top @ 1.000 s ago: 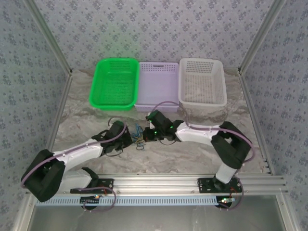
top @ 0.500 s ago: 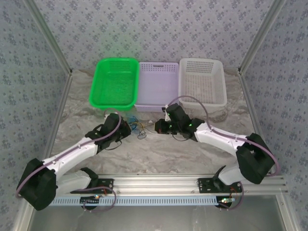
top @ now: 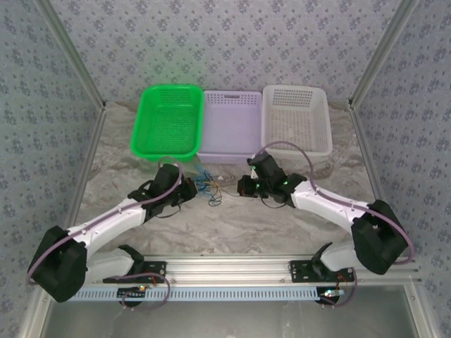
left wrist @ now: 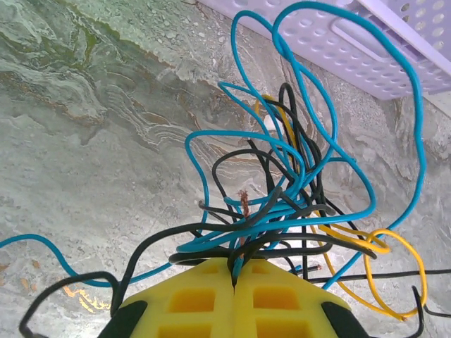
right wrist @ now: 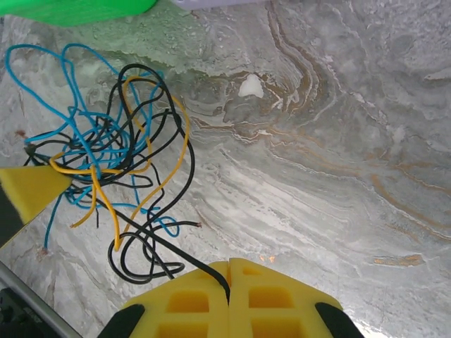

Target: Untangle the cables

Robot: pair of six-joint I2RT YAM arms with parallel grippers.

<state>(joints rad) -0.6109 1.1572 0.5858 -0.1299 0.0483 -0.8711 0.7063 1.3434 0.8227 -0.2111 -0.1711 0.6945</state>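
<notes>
The cables [top: 209,189] are a loose tangle of thin blue, black and yellow wires on the marble table, stretched between the two grippers just in front of the baskets. My left gripper [top: 192,189] is at the tangle's left side. In the left wrist view the left gripper [left wrist: 234,266] is shut, with a blue and a black wire of the cables [left wrist: 275,211] pinched between its pads. My right gripper [top: 241,186] is at the right side. In the right wrist view the right gripper [right wrist: 229,271] is shut on one black cable [right wrist: 170,248] that runs back into the tangle [right wrist: 106,151].
Three baskets stand side by side at the back: green [top: 168,120], lavender [top: 229,125] and white [top: 296,118]. The lavender basket's wall [left wrist: 366,42] lies just beyond the tangle. A metal rail [top: 232,267] runs along the near edge.
Both grippers have moved away from the near edge toward the baskets. The right gripper has pulled to the right with its black cable, drawing the tangle out between the two.
</notes>
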